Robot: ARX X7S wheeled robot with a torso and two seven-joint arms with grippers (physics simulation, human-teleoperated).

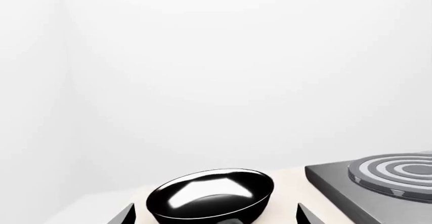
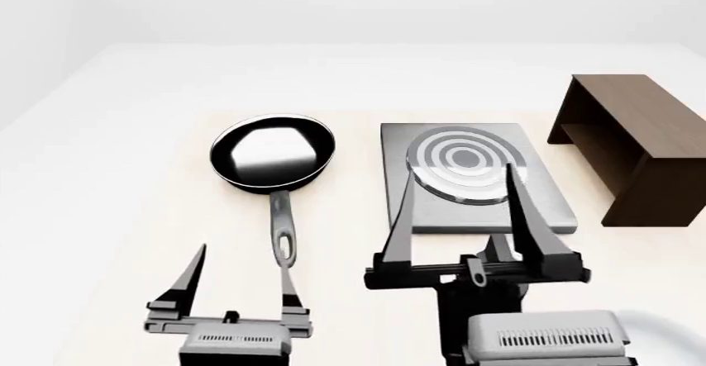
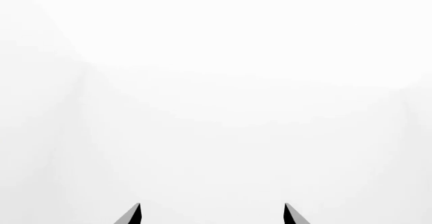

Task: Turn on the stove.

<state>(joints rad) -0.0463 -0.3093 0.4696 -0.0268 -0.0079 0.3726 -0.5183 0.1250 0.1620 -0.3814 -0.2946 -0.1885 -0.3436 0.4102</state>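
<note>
The stove (image 2: 431, 209) is a flat grey square plate with a ringed burner (image 2: 464, 163), lying right of centre on the table. My right gripper (image 2: 461, 172) hovers open over the stove's near half, its fingers spread wide with nothing between them. The right wrist view holds only that gripper (image 3: 212, 209) against white wall. My left gripper (image 2: 243, 271) is open near the table's front, short of the end of the pan handle (image 2: 283, 230) without touching it. In the left wrist view the left gripper (image 1: 216, 215) faces the pan, with the stove (image 1: 337, 183) off to one side.
A black frying pan (image 2: 270, 155) lies left of the stove, handle toward me, and also shows in the left wrist view as the pan (image 1: 210, 193). A dark brown wooden shelf (image 2: 640, 147) stands at the table's right. The pale tabletop (image 2: 132, 217) stretches left of the pan.
</note>
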